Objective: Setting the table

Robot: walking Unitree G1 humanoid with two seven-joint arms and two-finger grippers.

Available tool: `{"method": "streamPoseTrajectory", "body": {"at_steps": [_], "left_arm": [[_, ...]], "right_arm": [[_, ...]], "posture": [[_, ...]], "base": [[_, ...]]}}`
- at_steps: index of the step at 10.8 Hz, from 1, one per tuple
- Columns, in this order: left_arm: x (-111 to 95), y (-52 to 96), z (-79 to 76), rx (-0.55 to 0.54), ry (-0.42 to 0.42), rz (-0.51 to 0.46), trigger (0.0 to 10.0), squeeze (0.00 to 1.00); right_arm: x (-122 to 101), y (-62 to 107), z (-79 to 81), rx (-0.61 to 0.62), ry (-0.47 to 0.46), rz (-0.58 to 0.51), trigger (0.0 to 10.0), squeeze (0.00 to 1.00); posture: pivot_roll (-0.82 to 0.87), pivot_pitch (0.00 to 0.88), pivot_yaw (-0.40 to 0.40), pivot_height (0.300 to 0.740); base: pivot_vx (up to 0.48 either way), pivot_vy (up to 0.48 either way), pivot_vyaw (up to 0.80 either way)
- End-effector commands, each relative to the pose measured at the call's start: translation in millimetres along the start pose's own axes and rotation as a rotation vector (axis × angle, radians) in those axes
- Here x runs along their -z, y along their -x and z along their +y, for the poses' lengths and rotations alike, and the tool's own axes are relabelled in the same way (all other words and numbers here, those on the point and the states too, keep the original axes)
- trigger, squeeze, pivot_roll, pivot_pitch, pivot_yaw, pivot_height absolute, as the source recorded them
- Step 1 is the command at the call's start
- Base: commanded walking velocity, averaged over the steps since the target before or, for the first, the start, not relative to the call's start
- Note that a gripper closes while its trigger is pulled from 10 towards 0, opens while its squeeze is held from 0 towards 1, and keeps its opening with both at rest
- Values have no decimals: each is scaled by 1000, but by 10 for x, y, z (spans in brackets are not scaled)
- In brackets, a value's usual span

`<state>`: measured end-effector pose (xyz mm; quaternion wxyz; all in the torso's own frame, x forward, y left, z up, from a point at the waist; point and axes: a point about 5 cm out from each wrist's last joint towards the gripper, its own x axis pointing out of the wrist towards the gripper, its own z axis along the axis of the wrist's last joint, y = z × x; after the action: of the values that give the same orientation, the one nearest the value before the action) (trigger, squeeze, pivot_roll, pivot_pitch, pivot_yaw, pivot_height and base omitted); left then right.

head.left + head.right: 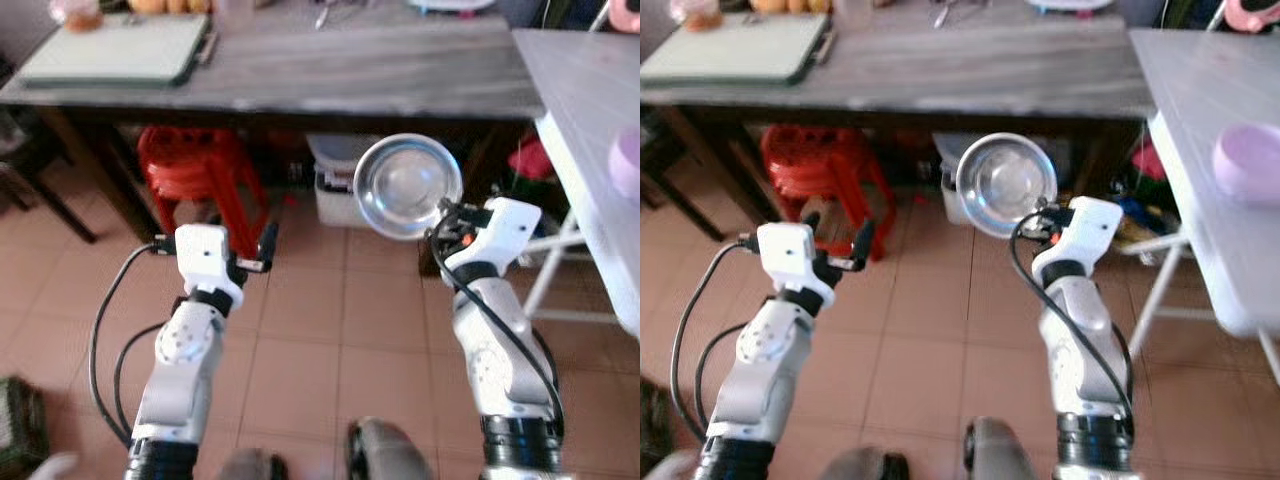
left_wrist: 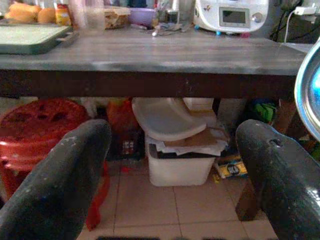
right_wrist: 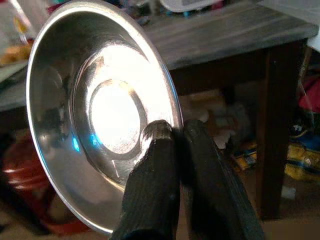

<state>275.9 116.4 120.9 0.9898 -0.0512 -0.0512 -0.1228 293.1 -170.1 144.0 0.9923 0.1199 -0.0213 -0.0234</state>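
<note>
The bowl (image 1: 407, 186) is a shiny round steel dish, held up in the air over the floor in front of the dark desk (image 1: 330, 70), tilted so its hollow faces the head camera. The right pincer (image 3: 172, 145) is clenched on its rim, one finger (image 3: 152, 170) inside the hollow and the other behind the wall. Bright glare sits on the bowl's flat bottom.

The left pincer (image 1: 250, 252) is raised beside it, well apart, fingers (image 2: 60, 175) spread wide and holding nothing.

The floor (image 1: 300, 340) is laid with reddish-tan tiles. The dark desk runs across the far side, its grey wood-grain top carrying a pale green tray (image 1: 115, 45) at the left end, and a white appliance (image 2: 231, 15) and jars (image 2: 95, 15) farther back. Under it stand a red stool (image 1: 195, 170) and a white bin (image 2: 177, 162) stuffed with plastic and cardboard. A second, pale desk (image 1: 1200, 110) stands to the right, at a right angle to the first, on white folding legs (image 1: 1160, 290); a lilac bowl (image 1: 1248, 162) rests near its edge. Between the steel bowl and the dark desk there is only open air.
</note>
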Motion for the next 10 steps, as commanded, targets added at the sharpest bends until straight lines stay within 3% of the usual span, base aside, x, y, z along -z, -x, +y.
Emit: {"method": "streamPoseTrajectory", "body": {"at_steps": [1, 10], "left_arm": [[-29, 3, -6, 16, -27, -13, 10000, 0], [-46, -19, -61, 64, -19, -25, 10000, 0]], "right_arm": [[-78, -19, 47, -16, 9, -39, 10000, 0], [-227, -103, -81, 66, 52, -124, 10000, 0]], "posture": [[-62, 125, 32, 740], [-63, 117, 40, 740]], "base": [[480, 0, 0], [479, 0, 0]]}}
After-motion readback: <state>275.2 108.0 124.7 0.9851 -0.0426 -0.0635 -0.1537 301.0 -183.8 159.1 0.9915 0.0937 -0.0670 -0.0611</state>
